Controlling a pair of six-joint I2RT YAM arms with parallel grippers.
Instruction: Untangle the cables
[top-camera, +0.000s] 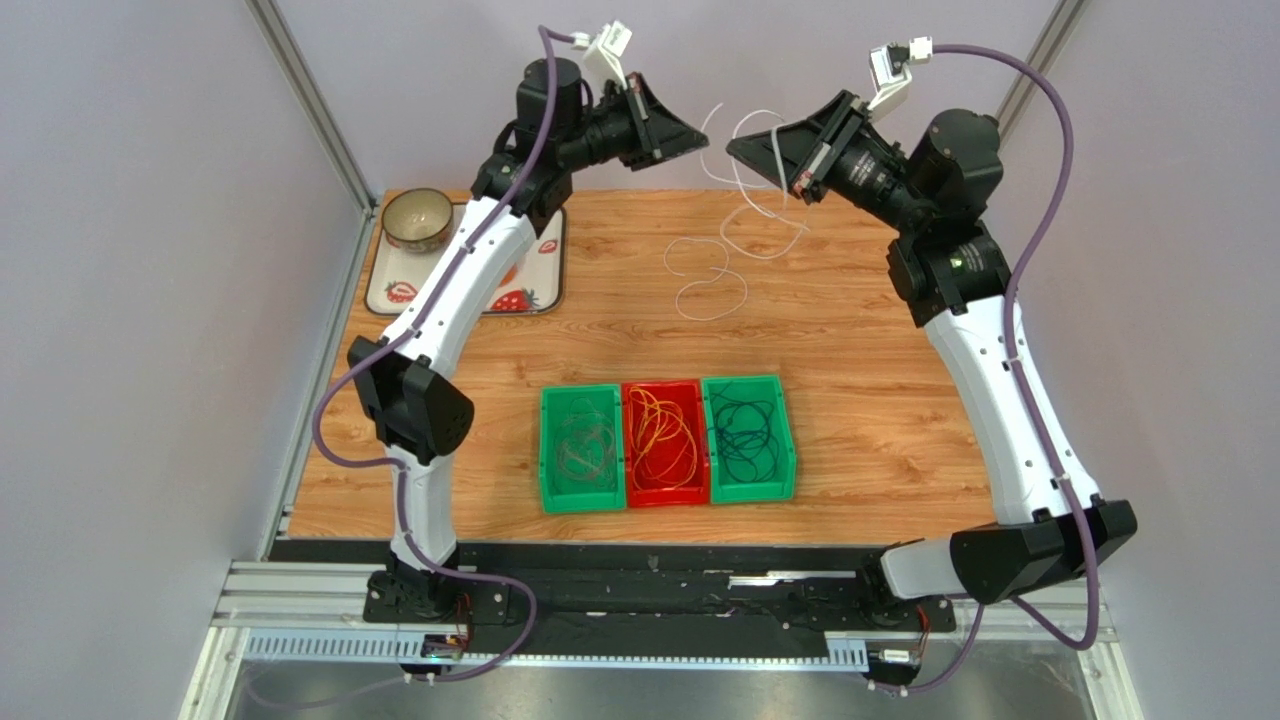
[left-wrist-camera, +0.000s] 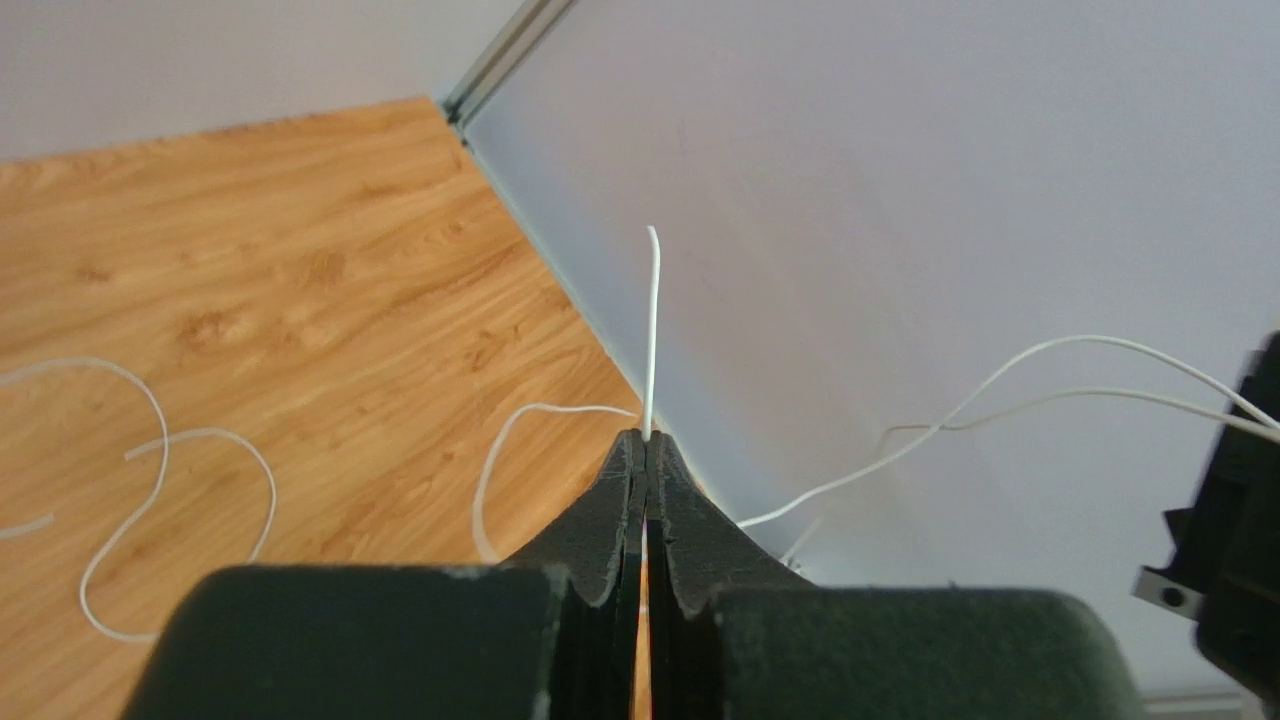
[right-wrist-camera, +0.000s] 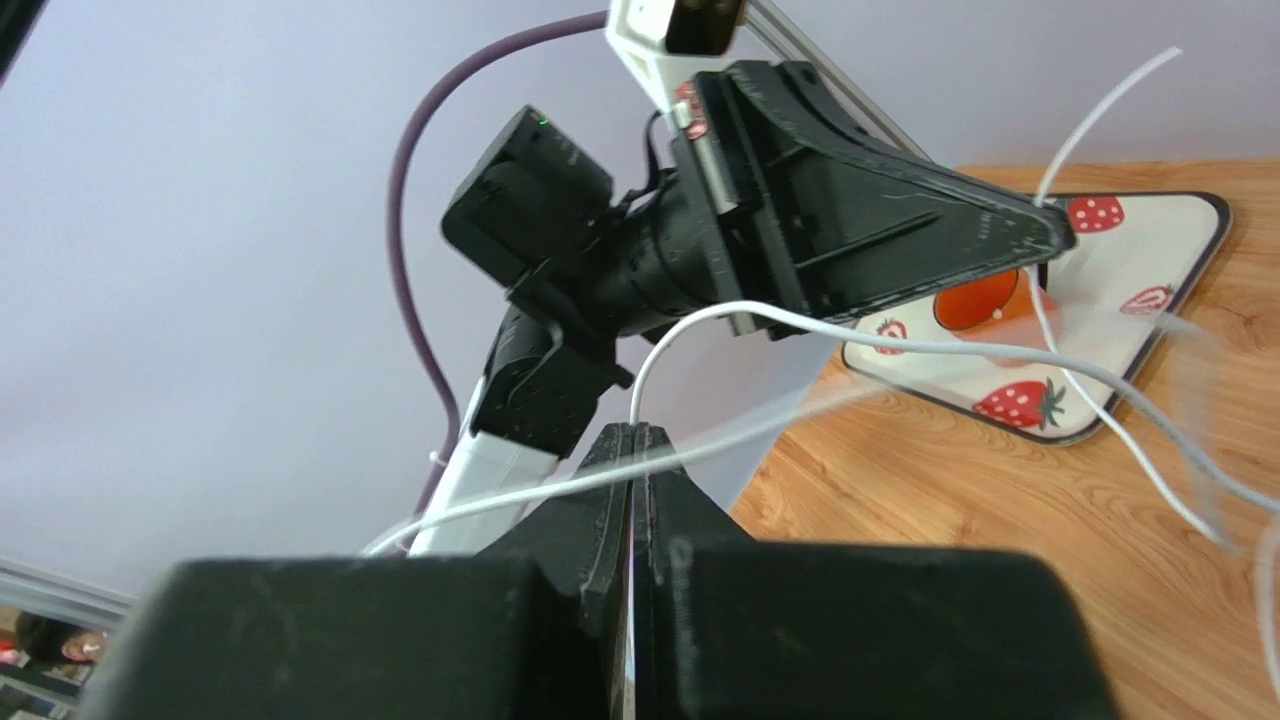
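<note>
Both grippers are raised at the far edge of the table, facing each other. My left gripper (top-camera: 699, 143) (left-wrist-camera: 649, 438) is shut on a thin white cable (left-wrist-camera: 652, 323) whose end sticks up past the tips. My right gripper (top-camera: 736, 150) (right-wrist-camera: 637, 431) is shut on a white cable (right-wrist-camera: 706, 323) that arcs up from its tips. Loose white cable loops (top-camera: 718, 270) hang between the grippers and lie on the wood below. In the right wrist view the left gripper (right-wrist-camera: 1052, 225) pinches a white cable. Three bins hold sorted cables: white-grey (top-camera: 580, 450), orange-red (top-camera: 664, 438), dark (top-camera: 748, 432).
The three bins, green (top-camera: 550, 488), red (top-camera: 666, 495) and green (top-camera: 783, 393), stand side by side at table centre. A strawberry-patterned tray (top-camera: 541, 278) with a bowl (top-camera: 416, 218) sits at the far left. Grey walls enclose the table.
</note>
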